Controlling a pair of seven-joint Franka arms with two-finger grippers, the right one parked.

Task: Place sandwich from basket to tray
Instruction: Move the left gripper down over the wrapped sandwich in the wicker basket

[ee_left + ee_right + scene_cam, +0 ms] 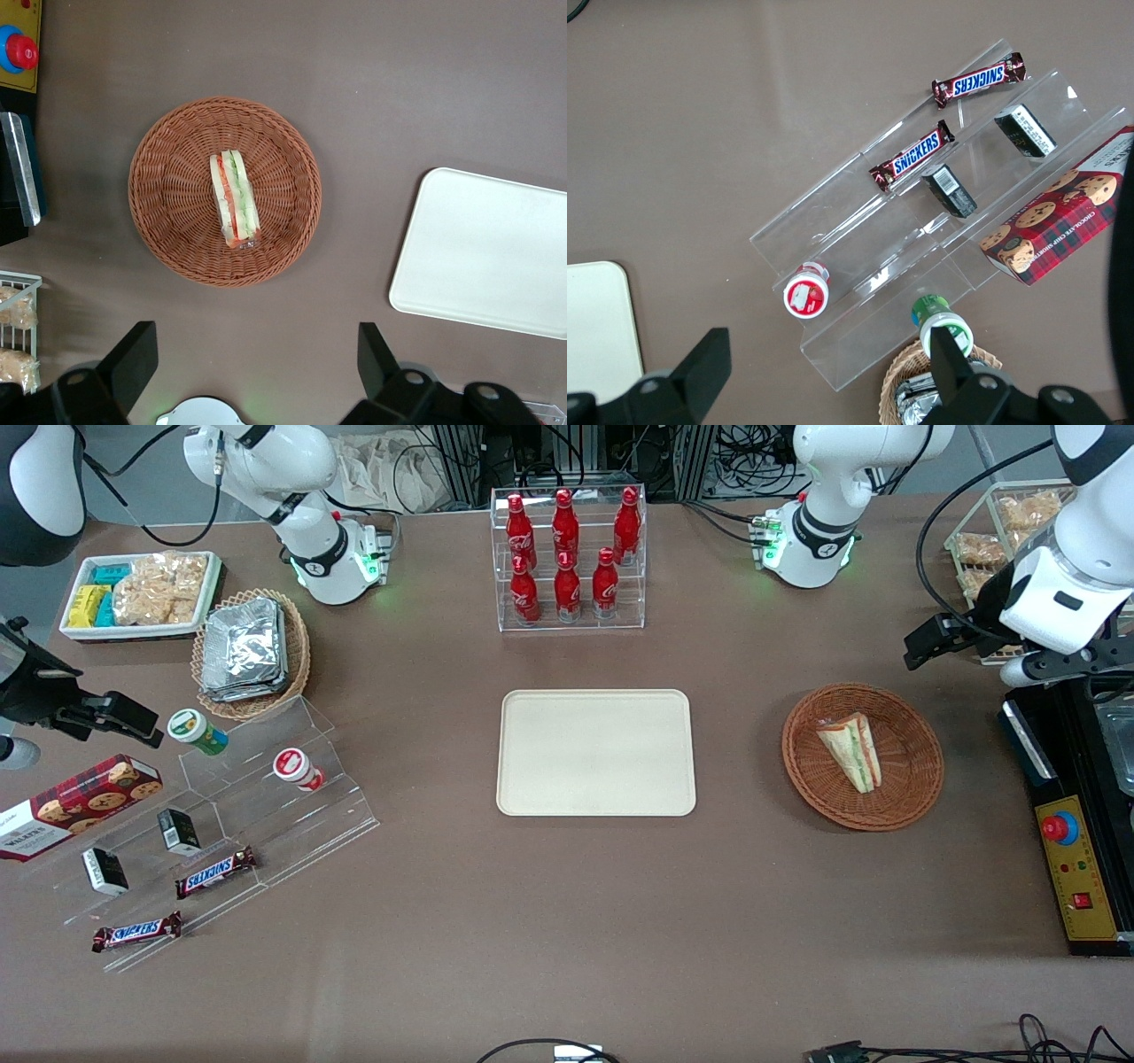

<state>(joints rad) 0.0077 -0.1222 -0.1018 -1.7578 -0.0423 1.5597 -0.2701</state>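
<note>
The sandwich, a clear-wrapped wedge of pale bread with green and red-orange layers, lies in the round reddish-brown wicker basket. Beside the basket, at the table's middle, sits the cream-beige tray with nothing on it. My left gripper hangs high above the table, off the basket's rim toward the working arm's end. It is open, its black fingers wide apart, nothing between them and well clear of the sandwich.
A black control box with a red button and a wire basket of snacks stand near the working arm. A clear rack of red bottles stands farther from the camera than the tray. A clear tiered stand lies toward the parked arm's end.
</note>
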